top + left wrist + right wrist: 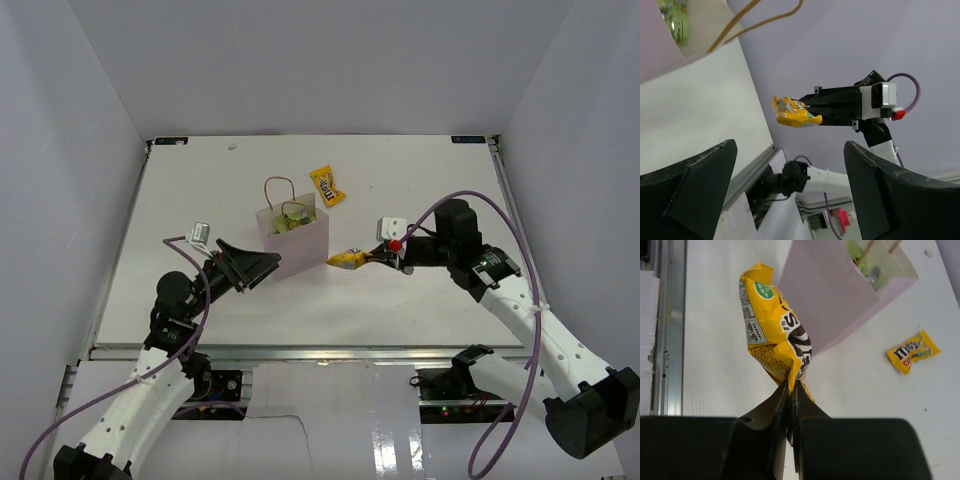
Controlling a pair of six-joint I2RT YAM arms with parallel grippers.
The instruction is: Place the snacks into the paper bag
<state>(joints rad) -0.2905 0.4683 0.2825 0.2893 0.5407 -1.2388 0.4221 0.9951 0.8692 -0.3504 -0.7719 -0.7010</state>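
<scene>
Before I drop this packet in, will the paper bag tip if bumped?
Likely: the paper bag is thin, upright, narrow-based, so a nudge could tip or slide it. The open left pincer beside it isn't holding it.

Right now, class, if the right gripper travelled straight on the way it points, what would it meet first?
Most likely the side wall of the pale pink paper bag, below its open top, with the shiny yellow candy packet pinched in the right gripper touching first. Its height is unclear.

my right fingers [772, 407] hide the packet's [775, 340] lower end. the bag [830, 295] runs off the top edge, its walls hiding most of what's inside. a far speck [232, 147] is too small to tell.
</scene>
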